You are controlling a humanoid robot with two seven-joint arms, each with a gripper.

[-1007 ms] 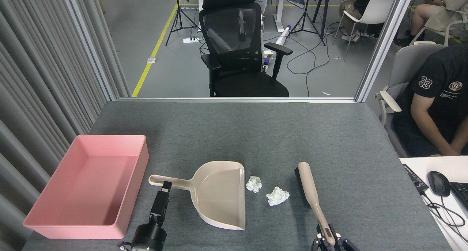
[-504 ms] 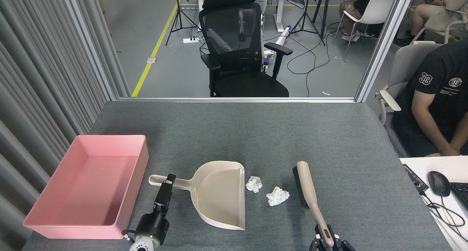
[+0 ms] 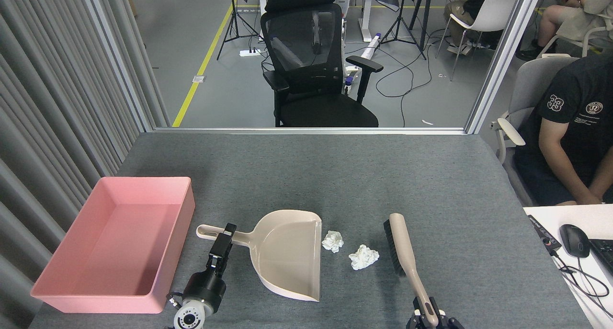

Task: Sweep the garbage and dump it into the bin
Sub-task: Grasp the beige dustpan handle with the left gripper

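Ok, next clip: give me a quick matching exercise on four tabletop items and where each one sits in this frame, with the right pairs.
Things:
1. pink bin
2. dustpan
3. paper wads
4. brush

Places:
A. between the dustpan's open edge and the brush bristles
B. far left of the table, nothing in it
C. right of the wads, handle in the right gripper
D. middle of the table, handle pointing left, with the left gripper at it

Pairs: 1-B, 2-D, 3-A, 4-C
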